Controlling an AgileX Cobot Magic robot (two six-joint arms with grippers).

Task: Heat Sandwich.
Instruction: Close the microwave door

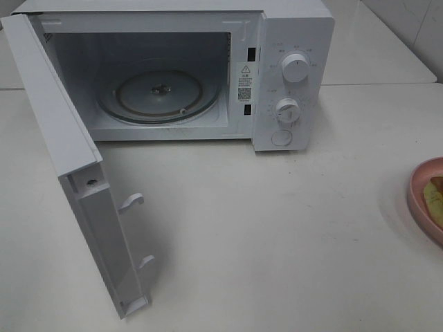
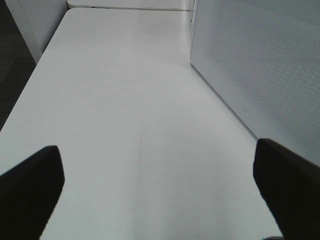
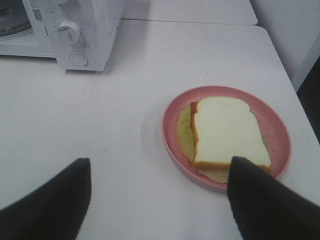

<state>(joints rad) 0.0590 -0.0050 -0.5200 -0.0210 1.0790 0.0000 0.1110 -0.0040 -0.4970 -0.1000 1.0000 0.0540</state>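
Note:
The white microwave point(image 1: 208, 69) stands at the back of the table with its door point(image 1: 76, 180) swung wide open; the glass turntable point(image 1: 158, 97) inside is bare. The sandwich point(image 3: 225, 135), pale bread with a greenish layer under it, lies on a round pink plate point(image 3: 172, 107) at the right table edge; in the high view only the plate's rim point(image 1: 419, 197) and a sliver of sandwich point(image 1: 436, 194) show. My right gripper point(image 3: 160, 200) is open and empty, hovering just short of the plate. My left gripper point(image 2: 160, 185) is open and empty over bare table beside the door's outer face point(image 2: 260, 65).
The microwave's two knobs point(image 1: 296, 68) and round button point(image 1: 282, 137) face front; they also show in the right wrist view point(image 3: 70, 31). The open door juts toward the front left. A seam between tables runs behind the microwave. The table's right edge point(image 3: 295, 90) is close to the plate.

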